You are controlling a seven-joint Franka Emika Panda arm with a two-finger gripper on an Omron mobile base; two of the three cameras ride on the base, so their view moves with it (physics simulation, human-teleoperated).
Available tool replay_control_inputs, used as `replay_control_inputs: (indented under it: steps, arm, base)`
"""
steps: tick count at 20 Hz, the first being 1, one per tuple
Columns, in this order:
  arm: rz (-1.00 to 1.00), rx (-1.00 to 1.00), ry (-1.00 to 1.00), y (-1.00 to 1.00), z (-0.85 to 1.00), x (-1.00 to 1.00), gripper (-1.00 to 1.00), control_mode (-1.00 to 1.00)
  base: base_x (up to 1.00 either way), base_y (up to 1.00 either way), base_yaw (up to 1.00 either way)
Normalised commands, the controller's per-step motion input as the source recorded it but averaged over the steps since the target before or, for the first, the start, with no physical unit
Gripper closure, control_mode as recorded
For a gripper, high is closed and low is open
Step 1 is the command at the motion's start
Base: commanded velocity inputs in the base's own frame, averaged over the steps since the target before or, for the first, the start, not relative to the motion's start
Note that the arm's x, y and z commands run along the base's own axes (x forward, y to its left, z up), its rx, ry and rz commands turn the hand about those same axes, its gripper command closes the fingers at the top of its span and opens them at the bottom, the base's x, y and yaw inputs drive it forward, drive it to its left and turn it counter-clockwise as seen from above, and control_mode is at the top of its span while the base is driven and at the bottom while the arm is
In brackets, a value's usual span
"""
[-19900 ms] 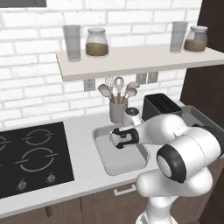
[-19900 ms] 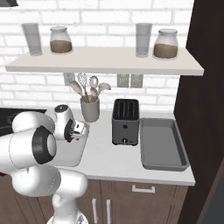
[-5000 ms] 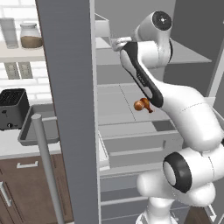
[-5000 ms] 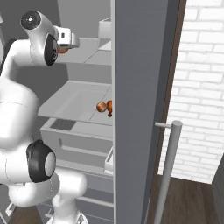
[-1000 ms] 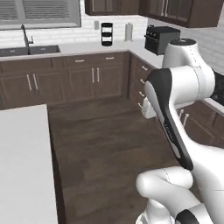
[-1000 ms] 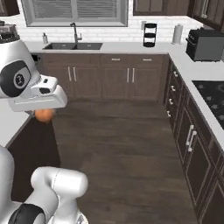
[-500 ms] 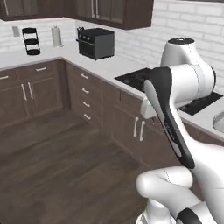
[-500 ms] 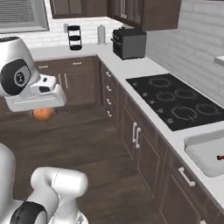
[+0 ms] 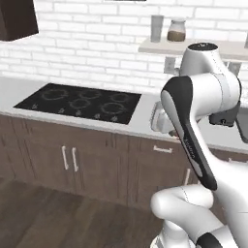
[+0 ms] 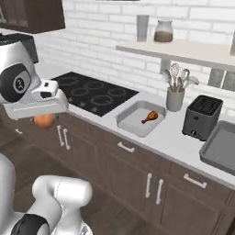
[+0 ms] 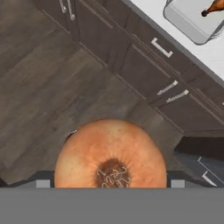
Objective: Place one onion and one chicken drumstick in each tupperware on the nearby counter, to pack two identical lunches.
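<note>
Where the arm hangs at far left, jaws spread wide around one onion (image 10: 44,120), held over the floor. One hob (image 10: 94,95). Two tupperware (image 10: 139,118) on the table (image 10: 176,137): nearer holds one drumstick (image 10: 150,117); farther (image 10: 220,149) beyond one toaster (image 10: 201,117).
</note>
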Motion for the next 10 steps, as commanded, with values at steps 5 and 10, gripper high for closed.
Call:
replay_control_inputs:
  steps: [5,10]
  arm:
    - [0.0,0.0,0.0,0.0,0.0,0.0,1.0,1.0]
    - [0.0,0.0,0.0,0.0,0.0,0.0,1.0,1.0]
  base:
    - [0.3,0.11,-0.86]
    - [0.98,0.5,-0.47]
